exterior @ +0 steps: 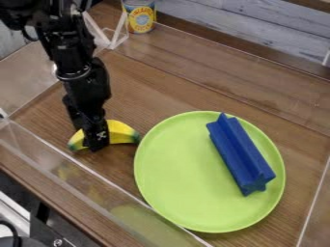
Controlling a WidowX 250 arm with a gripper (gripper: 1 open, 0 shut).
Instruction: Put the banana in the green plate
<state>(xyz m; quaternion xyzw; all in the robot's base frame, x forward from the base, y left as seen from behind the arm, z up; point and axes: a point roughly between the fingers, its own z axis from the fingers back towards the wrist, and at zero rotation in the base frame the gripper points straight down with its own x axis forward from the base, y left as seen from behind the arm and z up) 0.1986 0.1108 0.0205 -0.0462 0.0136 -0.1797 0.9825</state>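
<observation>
The black robot arm comes down from the upper left of the frame, and its gripper (93, 135) points straight down at the wooden table (180, 82) in the left-centre. Its fingers are close together, set down over the left end of the banana (114, 134); whether they touch the fruit cannot be told. The banana lies flat on the wood, small, yellow and curved, its right tip pointing toward the green plate (180, 183) and just beside the plate's left rim, not on it. The plate fills the lower right of the frame and carries a blue ridged block (240, 152) lying along its right half. A yellow can (139, 16) stands at the top of the frame, well apart from the rest. A clear plastic wall (52, 154) runs along the lower left edge.
</observation>
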